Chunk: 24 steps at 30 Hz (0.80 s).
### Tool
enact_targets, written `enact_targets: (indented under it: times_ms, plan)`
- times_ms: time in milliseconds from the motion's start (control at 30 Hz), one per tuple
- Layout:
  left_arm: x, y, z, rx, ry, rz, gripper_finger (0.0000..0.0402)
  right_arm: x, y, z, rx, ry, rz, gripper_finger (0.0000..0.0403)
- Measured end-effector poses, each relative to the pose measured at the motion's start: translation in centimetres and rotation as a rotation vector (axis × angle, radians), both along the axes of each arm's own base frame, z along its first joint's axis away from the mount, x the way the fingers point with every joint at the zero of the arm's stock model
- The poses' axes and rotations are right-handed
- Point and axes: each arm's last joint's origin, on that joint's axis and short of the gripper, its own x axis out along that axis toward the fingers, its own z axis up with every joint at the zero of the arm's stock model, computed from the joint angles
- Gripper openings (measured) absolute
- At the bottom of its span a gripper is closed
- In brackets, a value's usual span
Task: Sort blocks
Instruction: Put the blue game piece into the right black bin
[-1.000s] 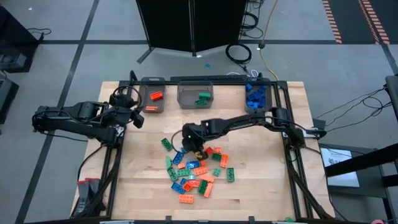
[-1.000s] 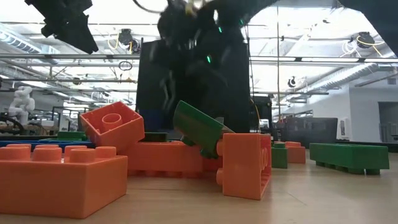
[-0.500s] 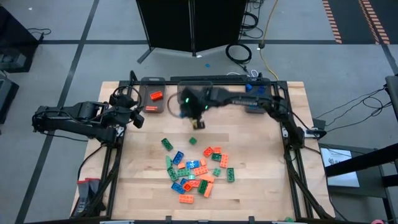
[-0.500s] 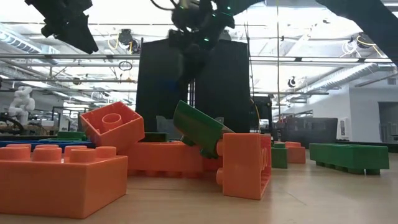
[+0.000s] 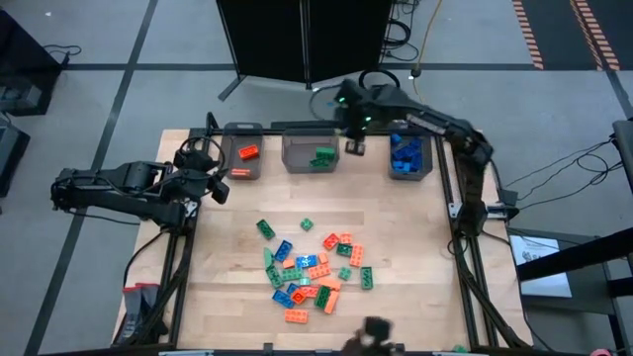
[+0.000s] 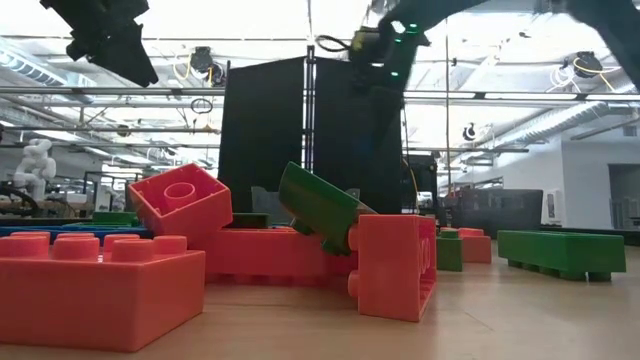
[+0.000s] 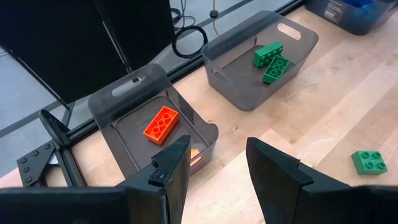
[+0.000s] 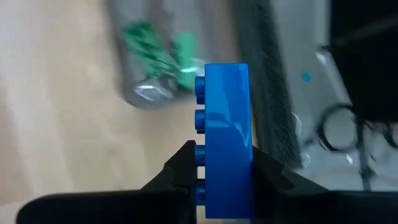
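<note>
My right gripper (image 5: 353,146) hung at the upper centre of the overhead frame, between the middle bin (image 5: 311,150) and the right bin (image 5: 408,154), jaws clenched on a blue block (image 8: 225,140). My left gripper (image 5: 220,188) waited at the counter's (image 5: 415,287) left edge beside the left bin (image 5: 242,152), jaws released. Remaining blocks (image 5: 311,265) lay scattered at lower centre.
</note>
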Motion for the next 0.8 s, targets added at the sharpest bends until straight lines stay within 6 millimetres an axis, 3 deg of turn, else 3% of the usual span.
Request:
enact_targets:
  times_ms: [200, 367, 800]
  plan:
    - [0.0, 0.0, 0.0, 0.0, 0.0, 0.0, 0.016, -7.9, -2.1, -0.5, -0.056, 0.006, -0.305, 0.0071]
    - [0.0, 0.0, 0.0, 0.001, 0.0, 0.0, 0.016, -12.5, -1.7, -2.5, -0.049, -0.057, -0.498, 0.0071]
    - [0.0, 0.0, 0.0, 0.005, 0.001, 0.001, 0.016, -17.2, -0.5, -9.6, -0.01, 0.028, -0.804, 0.0071]
